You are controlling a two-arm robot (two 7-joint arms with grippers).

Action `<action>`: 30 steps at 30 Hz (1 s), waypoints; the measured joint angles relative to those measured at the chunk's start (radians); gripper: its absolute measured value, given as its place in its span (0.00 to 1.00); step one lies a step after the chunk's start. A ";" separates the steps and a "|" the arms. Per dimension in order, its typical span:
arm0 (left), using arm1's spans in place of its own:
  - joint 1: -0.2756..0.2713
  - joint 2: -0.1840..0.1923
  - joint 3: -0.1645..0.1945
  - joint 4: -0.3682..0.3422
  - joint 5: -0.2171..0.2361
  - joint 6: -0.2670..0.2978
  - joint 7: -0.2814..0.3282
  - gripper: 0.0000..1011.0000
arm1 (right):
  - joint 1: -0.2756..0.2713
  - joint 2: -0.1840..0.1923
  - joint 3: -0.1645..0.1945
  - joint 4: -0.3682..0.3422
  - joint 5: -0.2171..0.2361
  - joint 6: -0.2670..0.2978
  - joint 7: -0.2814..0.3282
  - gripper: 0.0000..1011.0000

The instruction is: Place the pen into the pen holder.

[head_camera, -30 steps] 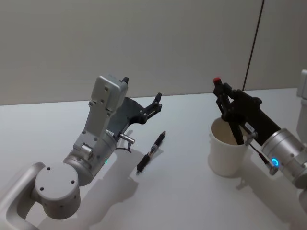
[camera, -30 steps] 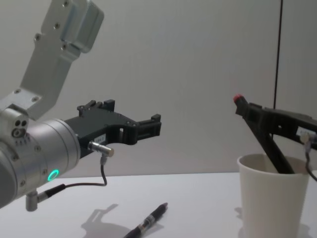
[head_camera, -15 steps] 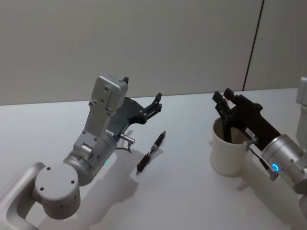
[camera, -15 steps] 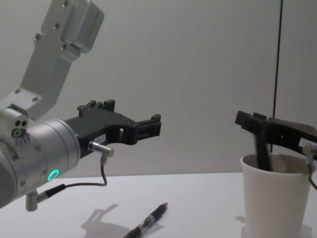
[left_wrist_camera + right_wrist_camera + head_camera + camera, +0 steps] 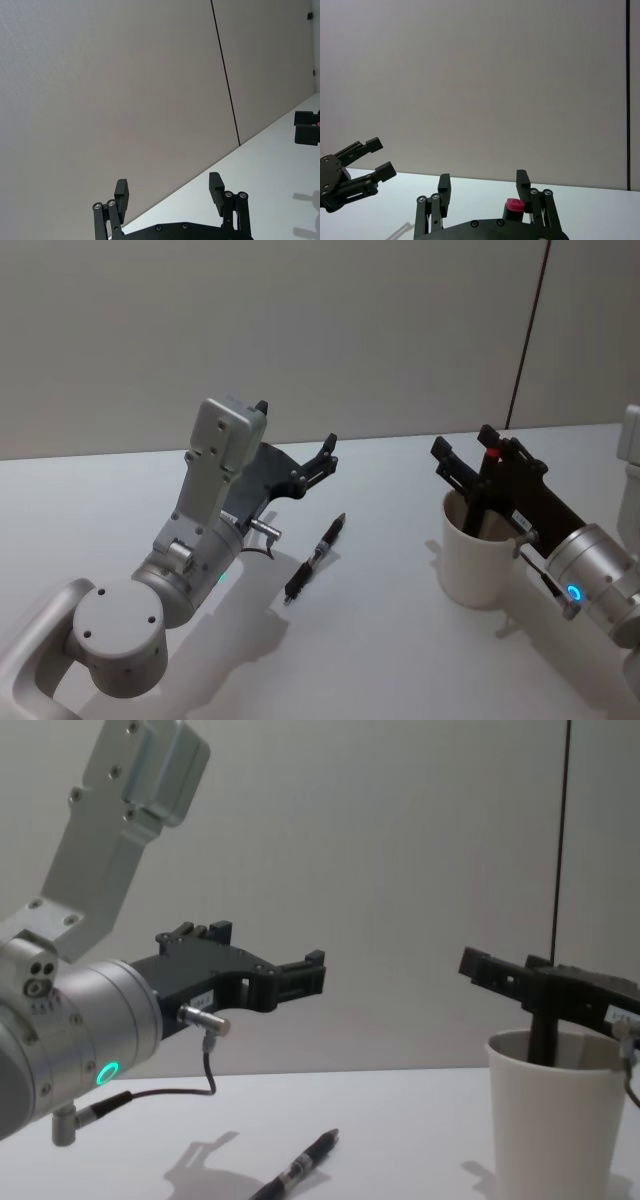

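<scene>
white cup [image 5: 475, 570] holds the red-capped pen [image 5: 480, 502] upright between my right gripper's [image 5: 483, 181] spread fingers [image 5: 444, 186], while my left gripper [image 5: 169, 185], also spread, hovers nearer the loose black pen [image 5: 315, 560].

Left tool [image 5: 169, 185] raised, spread, right tool [image 5: 483, 179] spread

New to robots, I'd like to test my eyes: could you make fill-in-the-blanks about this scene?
The red-capped pen stands inside the white paper ___.
The right gripper's fingers above it are ___.
A black pen lies on the white ___, near the open left gripper.
Missing: cup; open; table.
</scene>
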 joint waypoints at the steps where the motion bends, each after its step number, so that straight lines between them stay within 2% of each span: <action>1: 0.000 0.000 0.000 0.000 0.000 0.000 0.000 0.99 | 0.000 0.000 0.000 0.000 0.000 0.000 0.000 0.82; 2: 0.000 0.000 0.000 0.000 0.000 0.000 0.000 0.99 | 0.000 0.000 0.000 0.000 0.000 0.000 0.000 0.82; 8: 0.000 0.000 0.000 0.000 0.000 0.000 0.000 0.99 | -0.002 0.004 0.003 -0.009 0.007 0.002 -0.001 0.98; 11: 0.000 0.000 0.000 0.000 0.000 0.000 0.000 0.99 | -0.004 0.009 0.008 -0.024 0.017 0.009 -0.003 0.99; 18: 0.000 0.000 0.000 0.000 0.000 0.000 0.000 0.99 | -0.017 0.046 0.038 -0.115 0.075 0.046 -0.012 0.99; 25: 0.000 0.000 0.000 0.000 0.000 0.000 0.000 0.99 | -0.046 0.122 0.098 -0.248 0.162 0.087 -0.037 0.99; 30: 0.000 0.000 0.000 0.000 0.000 0.000 0.000 0.99 | -0.066 0.171 0.136 -0.306 0.215 0.117 -0.060 0.99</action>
